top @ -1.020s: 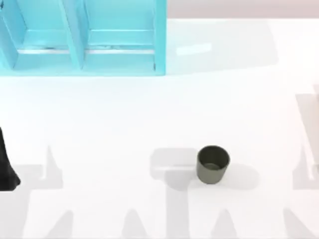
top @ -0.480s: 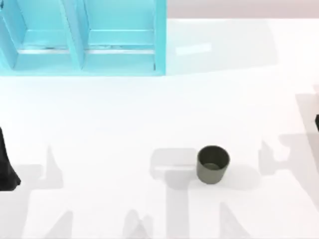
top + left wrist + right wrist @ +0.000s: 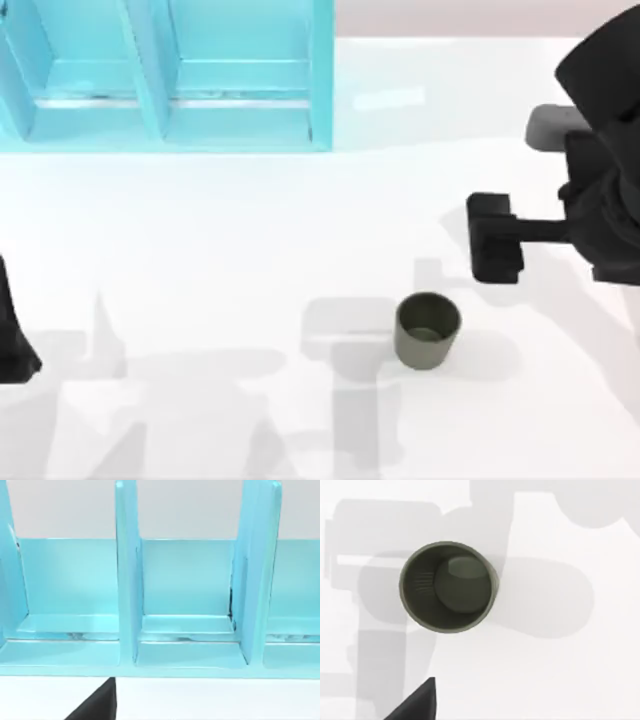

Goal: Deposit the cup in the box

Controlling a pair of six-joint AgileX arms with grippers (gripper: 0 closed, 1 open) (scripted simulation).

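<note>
And here comes our right arm: half a second ago the top view's right edge held barely a sliver of it, and now it has swung well in over the table [image 3: 250, 230], its right gripper [image 3: 495, 238] hanging up and to the right of the cup [image 3: 428, 330], near it but apart. We cannot tell whether those fingers are apart or together from here. The cup has not budged across the last second; it stands upright on the open table toward the near side, mouth up and empty, and the right wrist view looks almost straight down into it [image 3: 447, 586]. So the reach is on, and we judge the grasp comes next, with a drop and a line-up over the rim. The box [image 3: 165, 75], blue and divided into compartments, waits at the far left, well apart from the cup, so a long carry lies ahead. Our left arm [image 3: 12, 330] sits parked at the left edge, its wrist camera facing the box compartments [image 3: 185, 595].
</note>
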